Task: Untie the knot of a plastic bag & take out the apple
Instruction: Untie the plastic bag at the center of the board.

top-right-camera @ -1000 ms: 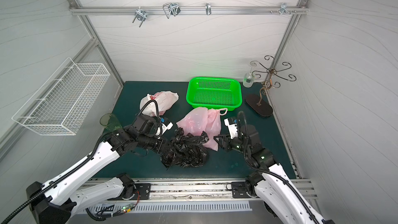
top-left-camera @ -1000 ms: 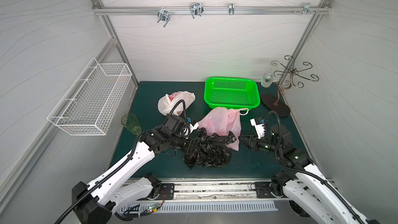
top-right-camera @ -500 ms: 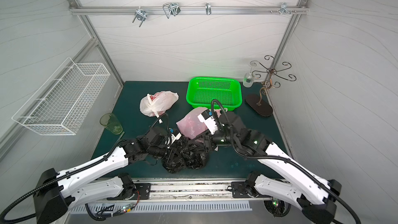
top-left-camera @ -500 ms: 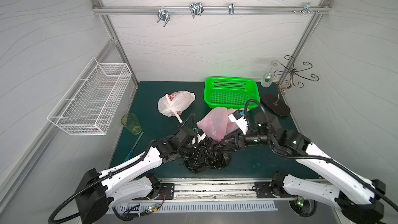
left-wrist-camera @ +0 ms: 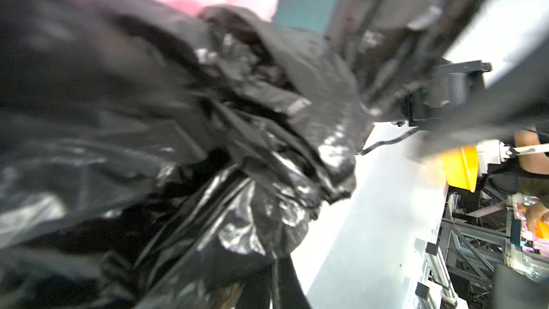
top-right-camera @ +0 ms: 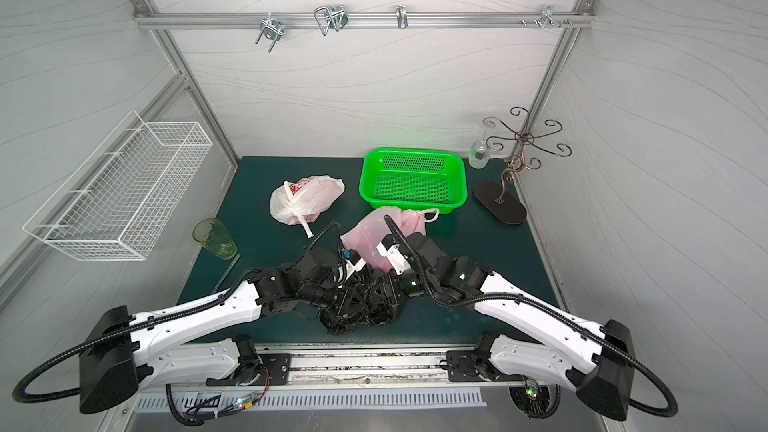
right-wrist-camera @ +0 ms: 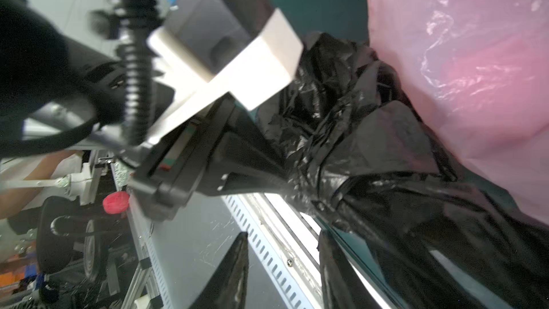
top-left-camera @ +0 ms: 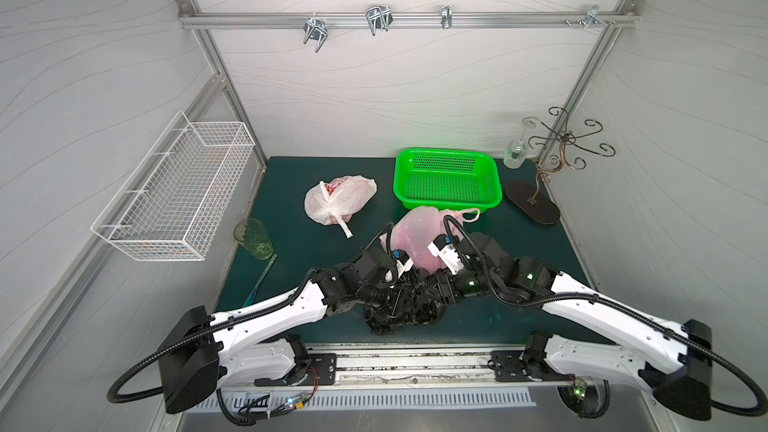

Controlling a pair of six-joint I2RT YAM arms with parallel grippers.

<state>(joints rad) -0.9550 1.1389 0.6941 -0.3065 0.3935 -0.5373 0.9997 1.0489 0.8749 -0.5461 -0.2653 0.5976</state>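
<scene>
Black bag: crumpled glossy film, slumped front-centre on the mat, neck bunched; apple hidden from view; pink bag: translucent, rounded, touching it behind; left gripper: clenched on the black bag's gathered folds; right gripper: tapered dark fingers parted, apparently empty, beside the film; mat: dark green, matte; walls: white, wavy-grained.

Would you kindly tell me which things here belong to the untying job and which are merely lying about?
In the job: black plastic bag, pinched by the shut left gripper; right gripper, open at the bag.

Lying about: pink bag, white bag, green basket, green cup, wire basket, hook stand.
</scene>
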